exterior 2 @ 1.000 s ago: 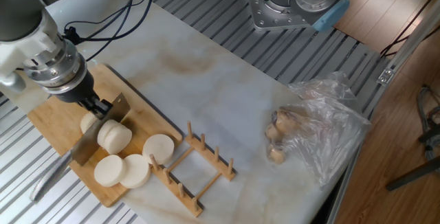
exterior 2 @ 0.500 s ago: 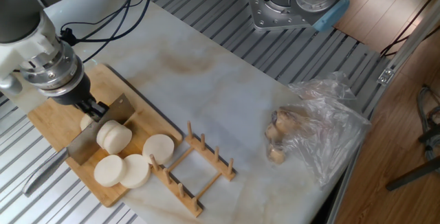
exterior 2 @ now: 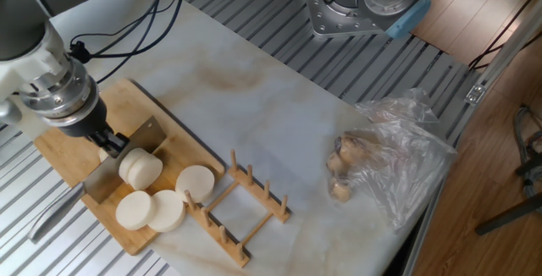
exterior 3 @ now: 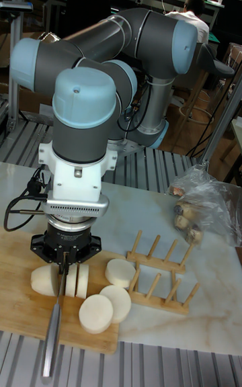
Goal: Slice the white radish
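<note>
- The board (exterior 2: 85, 153) lies at the near left end of the bench (exterior 2: 279, 115), and everything of the cutting sits on it.
- The claw (exterior 2: 113, 144) hangs low over the middle of the board, its fingers loosely around the knife (exterior 3: 54, 316).
- The blade stands on edge in the radish (exterior 3: 60, 280); in the tall view it runs down the cut, with a stub on the left of it and a couple of upright slices just on its right.
- The knife's handle sticks out past the board's near edge, over the ribbed metal.
- Three slices (exterior 2: 161, 204) lie flat on the board towards its rack-side end: two of them overlap near the corner, the third sits a little apart, close to the rack.
- The wooden rack (exterior 2: 241, 208) stands on the bench just beside the board, one end touching or nearly touching the board's corner; I cannot tell which.
- A clear bag (exterior 2: 394, 162) with brownish lumps inside lies well away from the board, at the far side of the bench near its edge.
- Black cables trail from the arm's wrist across the bench behind the board.
</note>
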You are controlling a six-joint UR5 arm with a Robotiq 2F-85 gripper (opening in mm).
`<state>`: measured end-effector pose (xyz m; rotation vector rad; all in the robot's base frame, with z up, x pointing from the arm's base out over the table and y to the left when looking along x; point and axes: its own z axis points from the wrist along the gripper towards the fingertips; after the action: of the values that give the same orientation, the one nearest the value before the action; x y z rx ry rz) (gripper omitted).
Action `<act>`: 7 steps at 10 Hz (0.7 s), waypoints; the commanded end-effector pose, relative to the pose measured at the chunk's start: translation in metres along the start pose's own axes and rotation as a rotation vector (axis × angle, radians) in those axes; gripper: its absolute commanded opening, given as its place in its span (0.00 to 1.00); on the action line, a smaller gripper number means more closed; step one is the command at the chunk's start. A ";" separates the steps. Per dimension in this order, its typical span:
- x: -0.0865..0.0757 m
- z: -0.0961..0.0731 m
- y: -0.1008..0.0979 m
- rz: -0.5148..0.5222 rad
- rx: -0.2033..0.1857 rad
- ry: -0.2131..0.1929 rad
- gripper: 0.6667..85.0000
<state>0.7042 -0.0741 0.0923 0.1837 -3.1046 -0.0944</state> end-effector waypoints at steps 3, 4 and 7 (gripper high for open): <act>-0.014 -0.002 0.006 0.005 -0.026 -0.008 0.16; -0.016 -0.001 0.005 0.005 -0.027 -0.008 0.17; -0.021 0.001 0.003 -0.004 -0.029 -0.003 0.19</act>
<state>0.7182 -0.0701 0.0911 0.1853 -3.1043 -0.1170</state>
